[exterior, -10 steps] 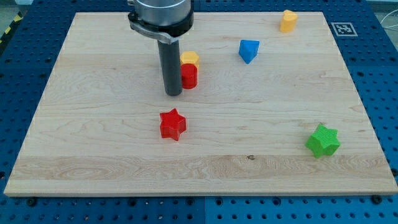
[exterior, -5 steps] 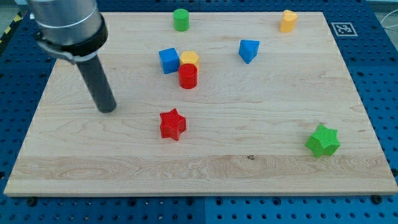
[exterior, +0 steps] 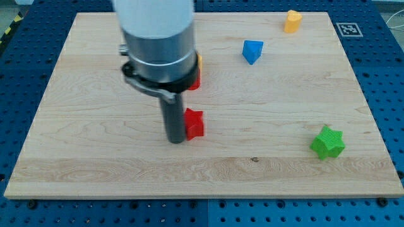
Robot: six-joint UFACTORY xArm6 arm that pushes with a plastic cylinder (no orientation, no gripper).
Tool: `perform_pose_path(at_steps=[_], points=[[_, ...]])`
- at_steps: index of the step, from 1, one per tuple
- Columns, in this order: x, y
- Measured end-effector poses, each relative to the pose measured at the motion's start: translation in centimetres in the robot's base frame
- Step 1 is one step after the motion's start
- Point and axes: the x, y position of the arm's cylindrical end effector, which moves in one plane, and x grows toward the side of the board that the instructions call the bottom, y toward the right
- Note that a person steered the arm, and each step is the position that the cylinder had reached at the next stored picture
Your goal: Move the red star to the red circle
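Pressed against the view's left side of the red star (exterior: 194, 123), my tip (exterior: 176, 140) stands on the wooden board (exterior: 284, 170); it is a plain dark rod with nothing to open or close, so it grips nothing. That star lies near the board's middle, partly hidden behind the rod. Above it, toward the view's top, the red circle (exterior: 194, 78) peeks out from behind the arm's grey housing (exterior: 158, 44), with a sliver of a yellow block (exterior: 199, 60) just above it; the housing covers most of both. A blue block (exterior: 252, 50), a yellow block (exterior: 292, 21) at the top right and a green star (exterior: 327, 142) lie well apart. A black-and-white marker tag (exterior: 348, 29) sits at the top right corner; no writing is readable. Around the pale, grained board is a blue perforated table (exterior: 385, 94)
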Motion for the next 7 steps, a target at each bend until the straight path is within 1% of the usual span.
perform_pose_path(at_steps=[1, 2, 5, 7], points=[[-0.2, 4.0], [-0.8, 5.6], [-2.3, 6.9], [-0.6, 3.7]])
